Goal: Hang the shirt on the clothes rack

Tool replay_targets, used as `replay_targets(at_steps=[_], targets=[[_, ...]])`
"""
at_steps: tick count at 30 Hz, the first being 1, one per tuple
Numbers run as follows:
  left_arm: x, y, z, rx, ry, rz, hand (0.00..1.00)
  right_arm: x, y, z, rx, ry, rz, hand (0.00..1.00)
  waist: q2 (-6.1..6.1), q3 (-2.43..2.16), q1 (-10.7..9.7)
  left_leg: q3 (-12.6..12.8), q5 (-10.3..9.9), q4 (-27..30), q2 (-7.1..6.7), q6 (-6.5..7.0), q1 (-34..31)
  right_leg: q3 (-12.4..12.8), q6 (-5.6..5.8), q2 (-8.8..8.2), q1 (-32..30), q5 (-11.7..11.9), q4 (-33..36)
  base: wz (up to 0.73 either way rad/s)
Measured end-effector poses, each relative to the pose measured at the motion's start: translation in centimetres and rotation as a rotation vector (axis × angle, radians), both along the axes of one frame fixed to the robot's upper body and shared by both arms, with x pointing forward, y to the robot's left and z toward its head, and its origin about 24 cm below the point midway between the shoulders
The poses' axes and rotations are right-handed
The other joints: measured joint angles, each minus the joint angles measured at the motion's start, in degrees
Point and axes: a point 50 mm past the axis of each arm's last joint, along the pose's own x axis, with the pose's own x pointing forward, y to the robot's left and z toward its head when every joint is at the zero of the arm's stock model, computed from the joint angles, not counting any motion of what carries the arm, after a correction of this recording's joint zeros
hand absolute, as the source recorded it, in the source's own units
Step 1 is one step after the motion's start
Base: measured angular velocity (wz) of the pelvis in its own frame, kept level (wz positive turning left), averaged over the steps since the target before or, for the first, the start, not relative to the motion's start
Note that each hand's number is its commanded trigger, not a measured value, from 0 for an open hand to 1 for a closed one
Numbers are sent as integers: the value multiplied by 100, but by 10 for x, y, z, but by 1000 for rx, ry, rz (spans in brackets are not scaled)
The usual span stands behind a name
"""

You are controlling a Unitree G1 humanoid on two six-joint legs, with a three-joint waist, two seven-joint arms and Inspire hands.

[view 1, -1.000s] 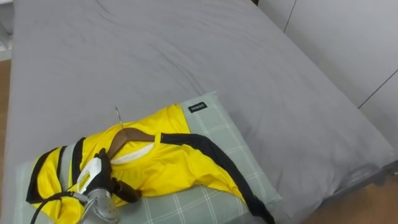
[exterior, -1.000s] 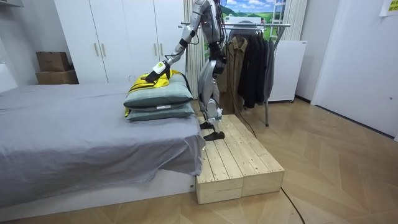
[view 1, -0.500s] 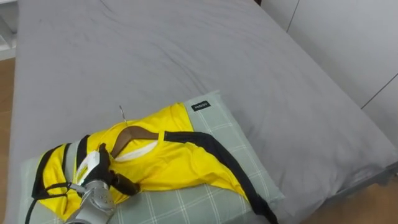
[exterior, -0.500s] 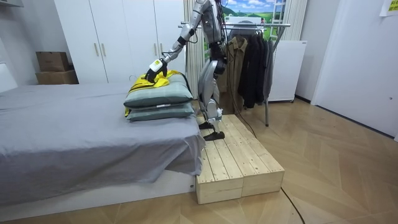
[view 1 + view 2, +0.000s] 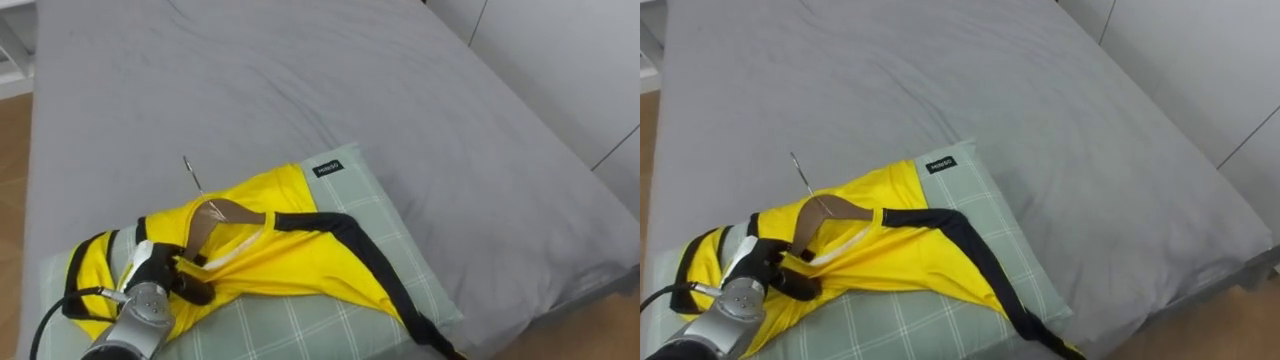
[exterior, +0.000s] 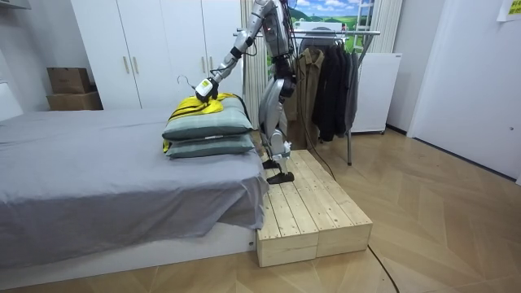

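Note:
A yellow shirt [image 5: 290, 262] with black stripes lies on a green checked pillow [image 5: 330, 322] at the near edge of the bed. A brown wooden hanger [image 5: 226, 212] sits in its collar, and the metal hook [image 5: 190, 172] points up and away over the grey sheet. My left hand [image 5: 162, 285] comes in from the lower left. Its dark fingers are curled round the hanger's near arm and the collar cloth there. In the room view the left hand [image 6: 207, 85] is closing on the hanger's near arm a little above the stacked pillows [image 6: 207, 134].
The grey bed [image 5: 300, 80] stretches away ahead. I stand on a wooden platform [image 6: 313, 216] beside it. Behind me is a clothes rack [image 6: 338, 32] with dark garments [image 6: 330, 81]. White wardrobes [image 6: 146, 49] and cardboard boxes [image 6: 69, 88] line the far wall.
My left hand's fingers are closing round the hanger. The hook now stands higher.

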Motion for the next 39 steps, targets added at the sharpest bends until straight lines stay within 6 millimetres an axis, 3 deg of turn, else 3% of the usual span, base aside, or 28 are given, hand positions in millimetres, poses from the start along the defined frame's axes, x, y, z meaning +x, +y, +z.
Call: replay_targets(at_steps=[5,8,19,28,31,36,37,39], targets=[[0,3,1,-4,4,-2,89,-1,0,0,0,2,-1,0,-2,-1,-62,0,0,3,0,0,2,10,9,-5,0,-5,-2,0],[0,4,1,-3,3,-1,100,-2,0,-1,-1,5,-3,0,-2,-2,-76,0,0,3,0,1,4,11,9,-4,0,-5,3,0],[9,0,11,1,-35,-19,100,-4,-2,-1,-1,-2,-28,0,-10,-11,-76,25,0,2,4,-1,-18,42,4,19,-26,0,15,0],[13,0,17,-1,-67,-27,100,-17,-4,-4,1,18,-55,0,-5,-28,-6,27,2,-114,40,-2,211,49,16,68,247,48,-183,-1],[18,-1,25,5,-104,-41,100,-22,-6,-5,2,26,-70,0,45,-60,109,21,11,-205,107,-14,289,-6,1,112,387,161,-378,-3],[28,0,44,43,-182,-76,100,-35,-10,-7,-3,50,-94,0,143,-165,258,1,59,-516,100,-37,671,-6,7,154,796,218,-717,-1],[29,0,47,49,-198,-80,100,-37,-10,-7,-2,52,-99,0,144,-167,282,-2,71,-567,93,-40,731,-6,8,150,848,217,-730,0],[30,-2,58,60,-266,-107,100,-48,-14,-8,1,65,-141,0,198,-232,411,-7,150,-832,59,-55,1056,3,8,145,1128,231,-946,0]])
